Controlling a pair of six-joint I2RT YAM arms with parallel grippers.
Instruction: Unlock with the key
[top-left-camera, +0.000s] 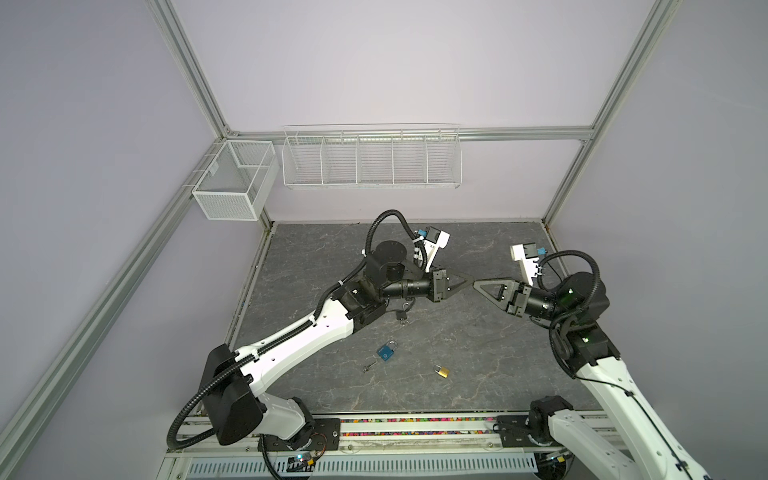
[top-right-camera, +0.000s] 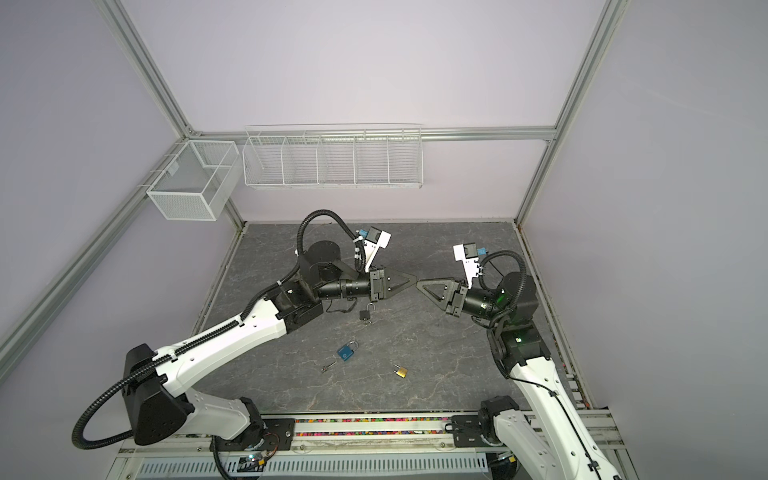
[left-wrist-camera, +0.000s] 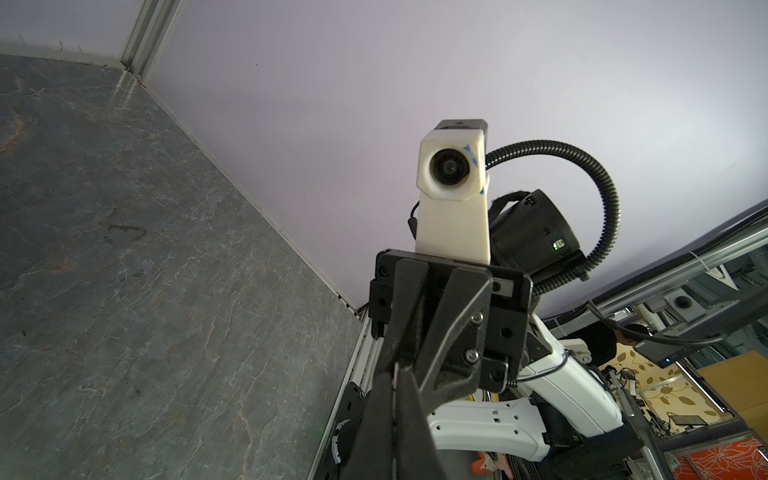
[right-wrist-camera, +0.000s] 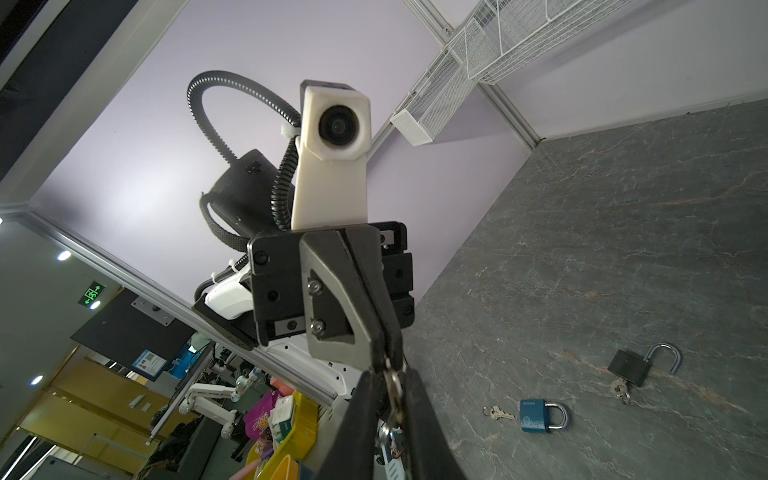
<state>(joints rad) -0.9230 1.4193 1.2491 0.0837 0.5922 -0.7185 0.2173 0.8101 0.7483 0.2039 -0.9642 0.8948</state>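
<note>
Left pincer (top-left-camera: 468, 279) is clamped shut on a small key (right-wrist-camera: 392, 384), holding it in the air tip to tip with the right pincer (top-left-camera: 478, 284). The right pincer's fingers (right-wrist-camera: 424, 415) stand narrow on either side of the key's ring end, but I cannot tell whether their pads already press it. The step in hand looks like a pass of the key from one pincer to the other. To do it well, the right pincer should seat flat on the bow, with the blade left free and pointing straight out past its tips. The left pincer should let go only once that grip is firm. Both wrists should stay in line, since any twist during the swap could tip the thin key or drop it onto the worktop (top-left-camera: 478, 332) below. The likely lock for it is the brass padlock (top-left-camera: 442, 371), which lies below the meeting tips and nearer the arm bases, with its shackle apparently closed and no key beside it. The black padlock (right-wrist-camera: 631, 365), under the left pincer's wrist, already has its shackle swung open with a key in its body. The blue padlock (right-wrist-camera: 538, 415), farther toward the bases, is closed with a pair of keys (right-wrist-camera: 496, 413) just beside it.
</note>
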